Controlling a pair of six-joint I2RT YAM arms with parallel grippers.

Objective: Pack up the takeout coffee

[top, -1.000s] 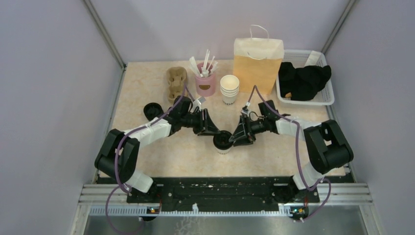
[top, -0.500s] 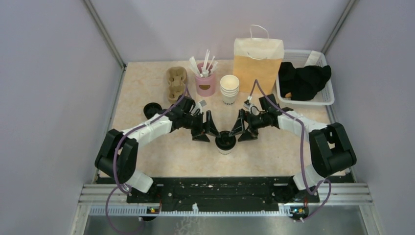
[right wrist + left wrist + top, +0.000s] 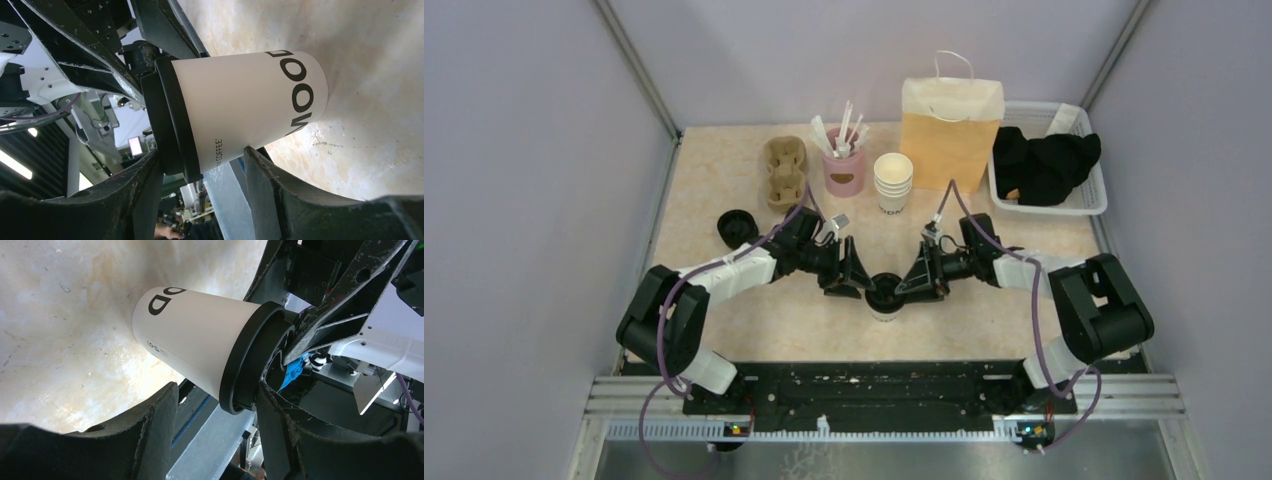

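Observation:
One takeout coffee (image 3: 884,293), a white cup with dark lettering and a black lid, stands on the table between both arms. My left gripper (image 3: 861,283) reaches it from the left. In the left wrist view one finger (image 3: 280,430) rests on the lid (image 3: 250,360), while the other finger (image 3: 150,430) stays a little off the cup wall. My right gripper (image 3: 910,284) comes from the right. In the right wrist view one finger (image 3: 145,190) lies on the lid top and the other finger (image 3: 265,185) touches the cup wall (image 3: 240,105).
At the back stand a cardboard cup carrier (image 3: 785,168), a pink holder with stirrers (image 3: 844,168), a stack of lidless white cups (image 3: 893,182) and a paper bag (image 3: 951,130). A white basket (image 3: 1092,205) holds black cloth. A round black lid (image 3: 737,226) lies at the left.
Half a second ago both grippers stood narrower and slightly back from the cup. Both have moved in onto the lid again and widened. The cup has shifted slightly toward the front.

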